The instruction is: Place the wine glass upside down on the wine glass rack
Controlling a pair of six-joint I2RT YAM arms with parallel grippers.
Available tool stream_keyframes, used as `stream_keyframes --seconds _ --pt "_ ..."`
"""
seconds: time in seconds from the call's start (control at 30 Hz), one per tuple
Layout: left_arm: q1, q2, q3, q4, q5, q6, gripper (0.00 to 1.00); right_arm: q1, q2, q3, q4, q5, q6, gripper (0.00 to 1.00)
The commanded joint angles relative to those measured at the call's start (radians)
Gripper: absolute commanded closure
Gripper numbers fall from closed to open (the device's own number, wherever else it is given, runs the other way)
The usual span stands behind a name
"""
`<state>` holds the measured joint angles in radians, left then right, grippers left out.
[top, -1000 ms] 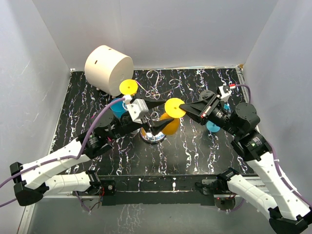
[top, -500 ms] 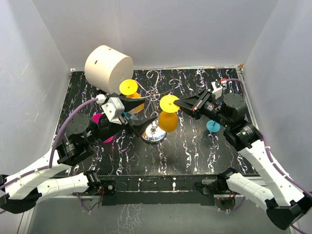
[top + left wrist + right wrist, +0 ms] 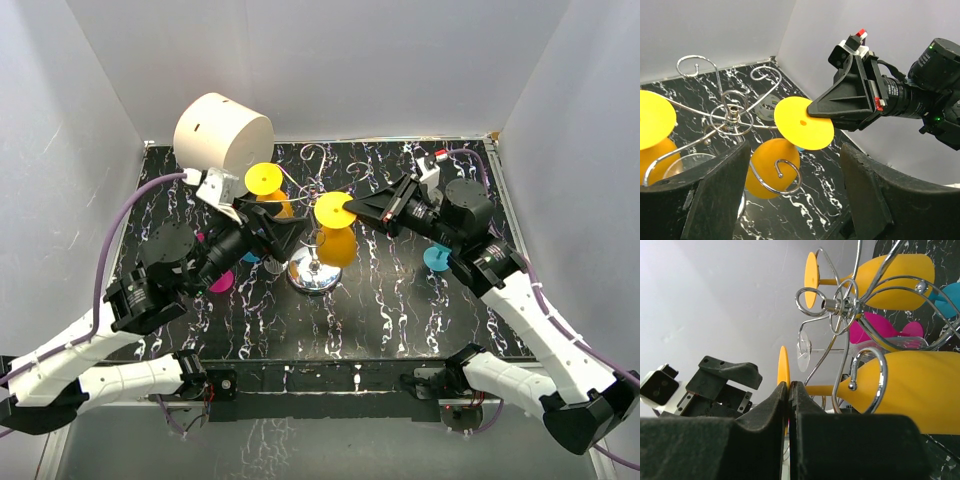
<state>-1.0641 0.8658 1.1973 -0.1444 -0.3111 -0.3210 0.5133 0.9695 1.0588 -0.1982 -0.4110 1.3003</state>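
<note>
Pinching the thin yellow foot of the wine glass (image 3: 338, 247), the right gripper (image 3: 350, 212) is holding it with jaws clenched on the disc's edge. The left gripper (image 3: 288, 233) is hovering just beside, jaws released and grasping nothing.

The glass is hanging upside down, bowl low and foot high, at one curled arm of the wine glass rack (image 3: 313, 275), above the chrome base on the desk (image 3: 400, 300).

The hanging step is probably nearing its end. The next move is asking for the stem to sit fully inside the curl before the right jaws let go, then a straight retreat without dragging the wire.

The right wrist view is showing the curl passing where stem meets bowl, which the top view is hiding under the foot. Whether the wire is carrying the glass, no view is telling. Every view is showing both grippers together.
</note>
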Motion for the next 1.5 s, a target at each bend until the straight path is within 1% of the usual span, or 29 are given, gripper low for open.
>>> stream_keyframes --seconds 0.0,0.13,0.27,0.33,0.57,1.2,1.47 --pt "-0.001 -0.002 -0.008 0.018 -0.025 -0.104 0.30 0.022 0.004 0.072 0.070 -0.008 -0.033 1.00" --pt "0.000 -0.044 -0.040 0.059 -0.080 -0.090 0.30 0.055 0.027 0.093 0.059 0.003 -0.047 1.00" --pt "0.000 -0.094 -0.095 0.102 -0.102 -0.078 0.30 0.095 0.052 0.101 0.072 0.027 -0.055 1.00" --pt "0.000 -0.110 -0.107 0.105 -0.115 -0.075 0.30 0.103 0.062 0.104 0.097 0.031 -0.055 1.00" --pt "0.000 -0.145 -0.118 0.089 -0.163 -0.050 0.30 0.126 0.115 0.136 0.108 0.037 -0.066 1.00" --pt "0.000 -0.166 -0.125 0.104 -0.217 -0.003 0.29 0.205 0.168 0.166 0.105 0.014 -0.124 1.00" --pt "0.000 -0.165 -0.131 0.103 -0.229 -0.007 0.27 0.215 0.133 0.144 0.076 0.032 -0.131 1.00"
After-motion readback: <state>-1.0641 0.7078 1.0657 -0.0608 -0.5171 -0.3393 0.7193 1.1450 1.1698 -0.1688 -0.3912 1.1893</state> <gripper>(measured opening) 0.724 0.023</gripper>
